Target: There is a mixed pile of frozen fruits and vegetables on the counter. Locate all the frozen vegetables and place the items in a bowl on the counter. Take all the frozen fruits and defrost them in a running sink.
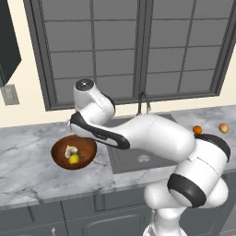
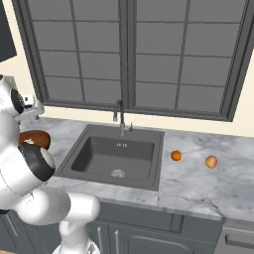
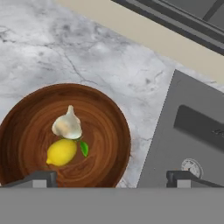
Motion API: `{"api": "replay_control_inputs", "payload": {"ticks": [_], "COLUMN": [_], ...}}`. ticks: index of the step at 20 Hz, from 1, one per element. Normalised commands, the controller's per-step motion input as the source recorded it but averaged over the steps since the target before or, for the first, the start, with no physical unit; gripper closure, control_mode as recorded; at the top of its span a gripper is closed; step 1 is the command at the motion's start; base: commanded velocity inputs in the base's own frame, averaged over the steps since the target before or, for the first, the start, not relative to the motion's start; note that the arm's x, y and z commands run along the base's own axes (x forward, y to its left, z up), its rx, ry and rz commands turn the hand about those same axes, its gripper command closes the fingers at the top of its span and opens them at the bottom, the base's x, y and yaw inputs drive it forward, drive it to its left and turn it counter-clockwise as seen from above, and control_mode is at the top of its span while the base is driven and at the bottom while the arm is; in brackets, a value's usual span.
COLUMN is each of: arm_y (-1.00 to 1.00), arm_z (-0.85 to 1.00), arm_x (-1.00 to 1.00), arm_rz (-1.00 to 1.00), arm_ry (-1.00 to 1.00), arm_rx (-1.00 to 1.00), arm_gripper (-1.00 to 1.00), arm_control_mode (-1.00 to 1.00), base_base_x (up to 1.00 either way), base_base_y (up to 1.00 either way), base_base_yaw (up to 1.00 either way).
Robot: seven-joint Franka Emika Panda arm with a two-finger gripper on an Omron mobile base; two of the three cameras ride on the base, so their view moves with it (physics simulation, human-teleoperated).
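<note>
The brown wooden bowl lies below my gripper, which hovers above its right rim, open, with nothing between the fingertips. Inside the bowl rest the whitish lumpy piece and the yellow piece, touching each other. From the left base view the bowl sits on the marble counter left of the sink, partly under my arm. The orange ball and the orange-red peach-like ball lie apart on the counter right of the sink.
A thin curved dark faucet stands behind the basin, and no water shows running from it. The pale drain is at the basin's front. A large grey-framed window backs the counter. Dark cabinets run below.
</note>
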Motion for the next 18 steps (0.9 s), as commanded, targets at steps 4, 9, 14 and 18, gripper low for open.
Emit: {"api": "replay_control_inputs", "payload": {"ticks": [4,9,14,18], "arm_y": [-0.38,-0.48,-0.46,-0.47], "arm_z": [0.39,0.34,0.27,0.31], "arm_x": [-0.24,-0.39,-0.44,-0.44], "arm_rz": [0.0,0.0,0.0,0.0], "arm_ry": [-0.11,-0.11,-0.07,-0.07], "arm_rx": [0.0,0.03,0.05,0.04], "arm_gripper": [-1.0,-1.0,-1.0,-1.0], "arm_control_mode": [-1.0,-1.0,-1.0,-1.0], "base_base_x": [0.0,0.0,0.0,0.0], "base_base_y": [0.0,0.0,0.0,0.0], "base_base_yaw": [0.0,0.0,0.0,0.0]}}
